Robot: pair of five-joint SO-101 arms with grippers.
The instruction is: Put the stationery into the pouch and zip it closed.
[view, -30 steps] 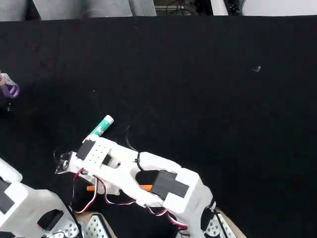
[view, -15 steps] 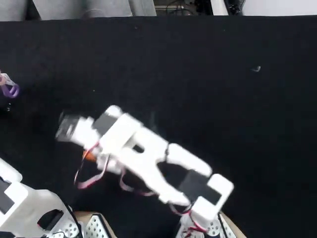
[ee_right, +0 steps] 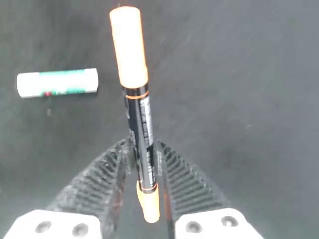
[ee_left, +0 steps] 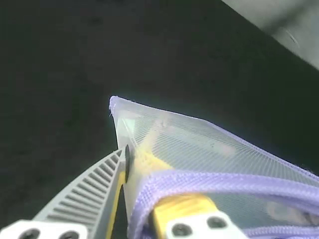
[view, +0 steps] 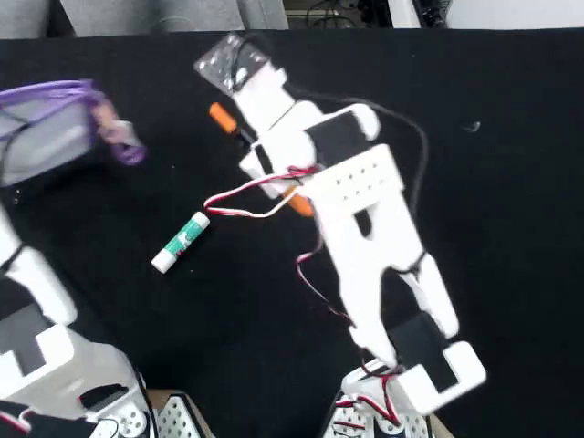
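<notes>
The pouch (view: 46, 128), clear mesh with a purple zip edge, is held up at about 10 o'clock above the black table (view: 474, 228). The left gripper (ee_left: 130, 162) is clamped on one corner of it. Pale, yellowish shapes show through the mesh, but whether anything lies inside cannot be told. Near 12 o'clock, the right gripper (ee_right: 142, 147) has its fingers closed tight on a marker (ee_right: 137, 114) with a black barrel and orange ends. It grips the marker close to one end, outside the pouch. A green and white glue stick (view: 180, 242) lies loose on the table toward 8 o'clock from the marker, well apart from the pouch.
</notes>
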